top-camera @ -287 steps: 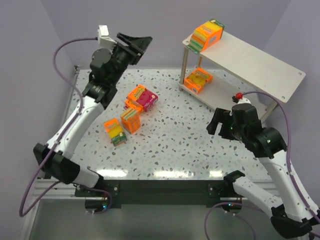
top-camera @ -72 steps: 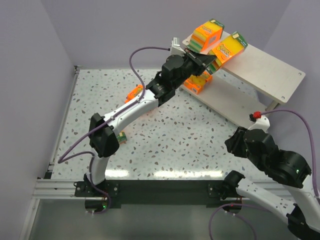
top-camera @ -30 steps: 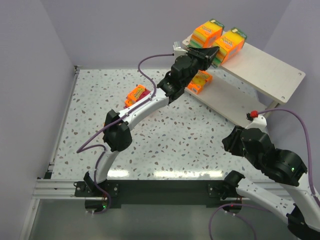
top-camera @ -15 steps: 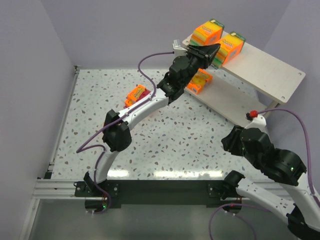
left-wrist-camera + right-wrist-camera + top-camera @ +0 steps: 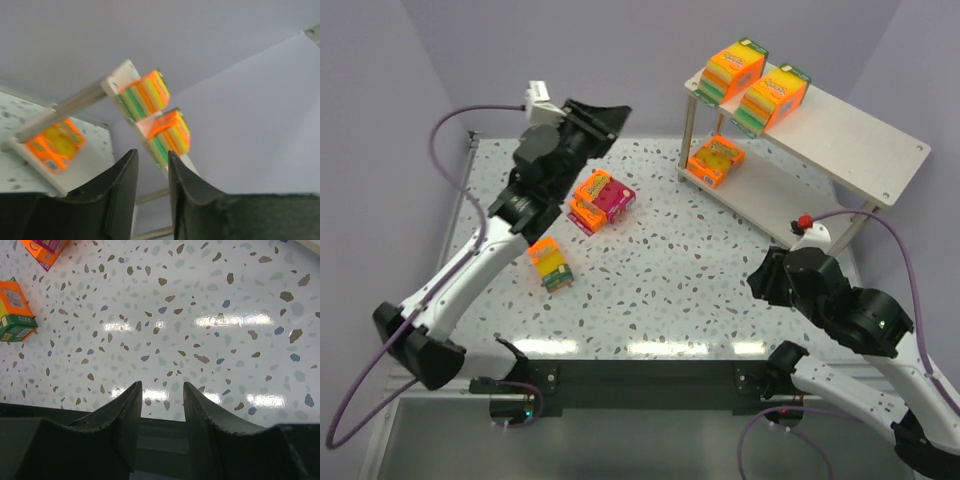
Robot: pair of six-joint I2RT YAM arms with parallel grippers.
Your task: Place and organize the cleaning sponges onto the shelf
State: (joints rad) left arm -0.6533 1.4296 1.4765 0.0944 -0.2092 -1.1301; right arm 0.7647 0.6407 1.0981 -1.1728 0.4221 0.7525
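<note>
Up on the top board of the shelf I've now got two thick sponge packs side by side: the corner pack and the newer pack just beside it, both resting flat with nothing holding them. My left gripper, parked right at that newer pack a second ago, is now off it and pulled well back, high over the left part of the table. So I'm calling that placement done. In the wrist view its fingers stand a narrow gap apart with nothing between them, looking across at the shelf. The right gripper hangs over the near side of the table, jaws partly apart, also empty. A flat orange pack sits on the lower board. What's left on the table is the orange and magenta stack and the lone pack, both near the left arm. I can't tell how many are in the stack. Roughly halfway I'd say, and the stack looks like the easy next grab
</note>
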